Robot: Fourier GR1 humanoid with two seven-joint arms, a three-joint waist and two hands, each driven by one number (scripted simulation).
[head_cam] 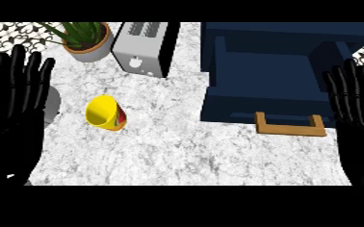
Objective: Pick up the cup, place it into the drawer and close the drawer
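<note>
**Fingers straight on both hands, cup untouched, drawer open**

Fingers (27,77) of the left hand (21,120) are straight and pointing up, released, holding nothing; the hand rests at the view's left edge. Right hand (347,101) is the same at the right edge: fingers up, relaxed, nothing grasped.

Cup (107,113): yellow, lying on its side on the tabletop (185,149), left of centre. Its open mouth faces up-left toward the view, so the yellow inside shows. Outer wall carries a red and green patch near the lower right side. It sits just right of the left hand, not touching it, and well apart from the drawer.

Drawer (274,84): dark blue, pulled open, its inside visible from above. Wooden handle (292,125) on the front, toward the view's bottom, jutting over the tabletop.

Behind the cup: silver toaster (146,48) with two slots on top, and a potted plant (85,38) in a terracotta pot just left of the toaster. Tabletop is white-grey marble pattern.
</note>
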